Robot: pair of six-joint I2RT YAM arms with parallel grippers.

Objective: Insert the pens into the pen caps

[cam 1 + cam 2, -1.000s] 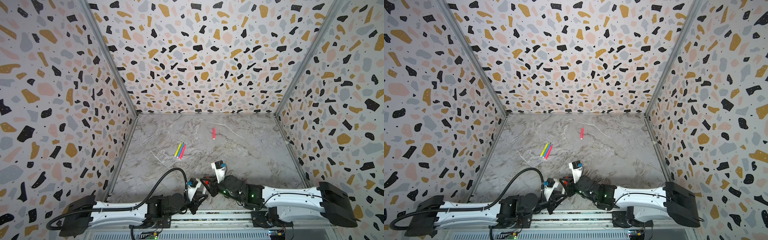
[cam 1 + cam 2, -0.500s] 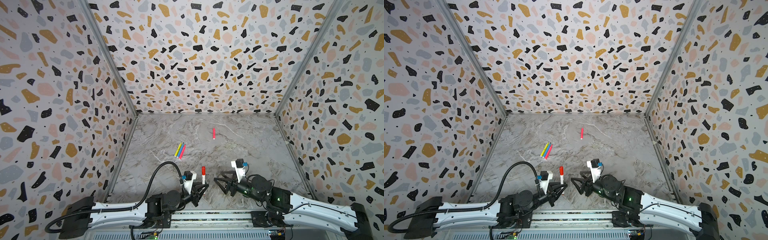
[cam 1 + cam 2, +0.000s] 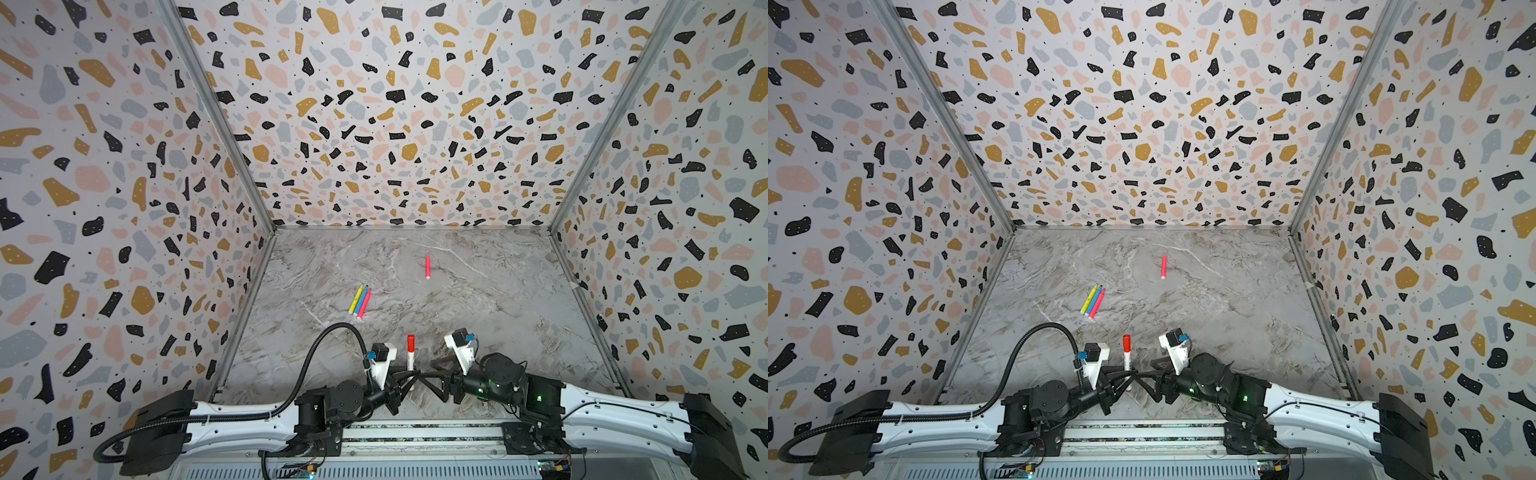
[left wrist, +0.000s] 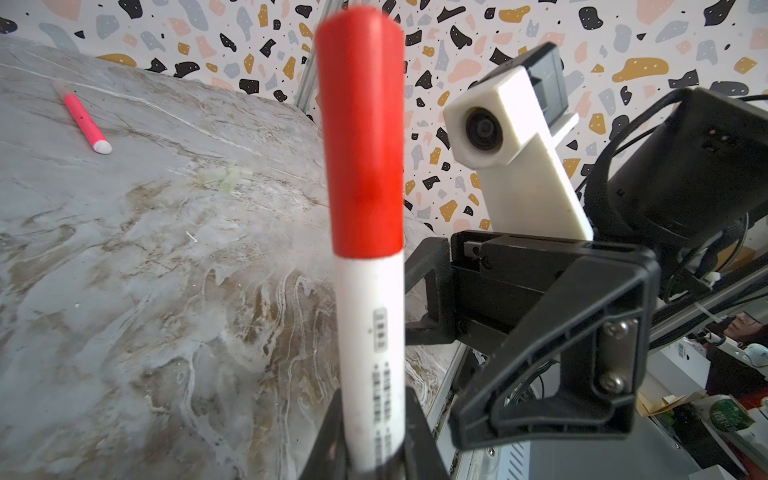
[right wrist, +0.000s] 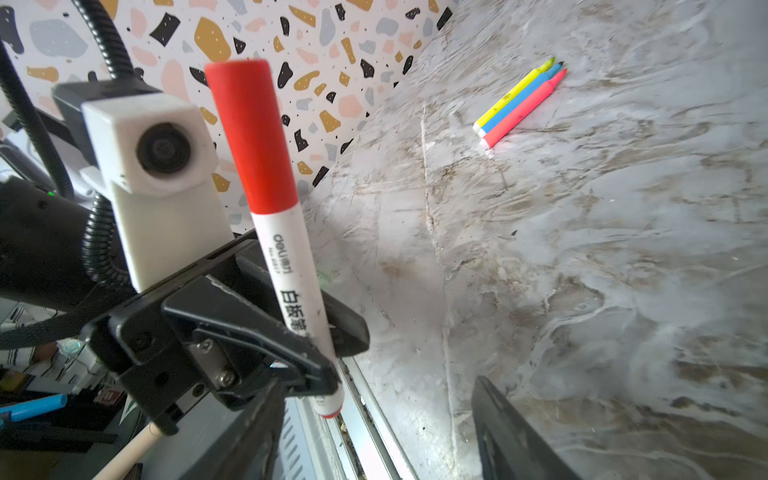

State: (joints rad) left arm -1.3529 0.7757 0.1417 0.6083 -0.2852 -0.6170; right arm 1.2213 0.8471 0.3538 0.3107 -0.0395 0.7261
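Holding: your left claw (image 3: 409,375) is clamped on the marker (image 3: 410,360), at the near edge of the table (image 3: 498,311).
Marker look: you see a white barrel with black print, a red cap (image 4: 360,137) seated on it, and a red tail end.
Marker axis: near upright, cap up, tail below the grip.
Right claw (image 5: 376,399): jaws spread, empty, just beside the marker.
Loose pens: yellow pen (image 3: 356,299), blue pen (image 3: 360,301) and pink pen (image 3: 365,304) lie side by side mid-table, bare tips toward the back wall (image 3: 395,124); lone pink pen (image 3: 427,267) lies farther back.

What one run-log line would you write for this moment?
left gripper: shut on white pen | red cap: on that pen | right gripper: open, empty | loose: three pens side by side, pink pen apart
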